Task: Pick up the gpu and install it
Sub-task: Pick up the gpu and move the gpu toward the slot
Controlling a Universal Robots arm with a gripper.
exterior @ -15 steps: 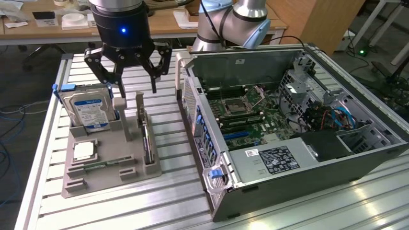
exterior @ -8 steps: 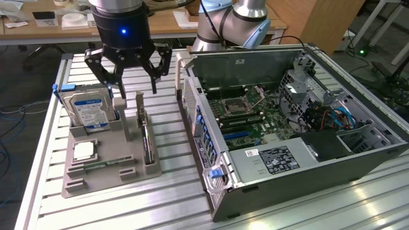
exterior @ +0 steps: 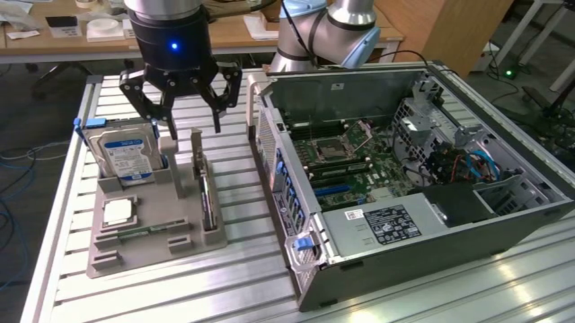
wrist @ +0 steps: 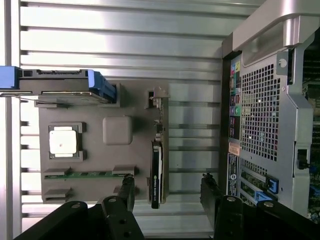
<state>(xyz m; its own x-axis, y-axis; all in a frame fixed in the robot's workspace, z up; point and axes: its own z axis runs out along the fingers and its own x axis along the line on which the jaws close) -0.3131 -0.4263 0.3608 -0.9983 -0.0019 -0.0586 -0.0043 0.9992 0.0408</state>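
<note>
Gripper (exterior: 193, 128) hung spread wide and empty over the gpu (exterior: 209, 202) — card stood edge-on in the grey fixture (exterior: 148, 232), faces and lower edge hidden.

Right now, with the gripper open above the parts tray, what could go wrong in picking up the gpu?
1. The gpu stands edge-on, nearer one finger of the open gripper than the other; closing may tilt or jam it in the tray.
2. The computer case wall stands close beside the tray; a finger could catch it on the way down.
</note>
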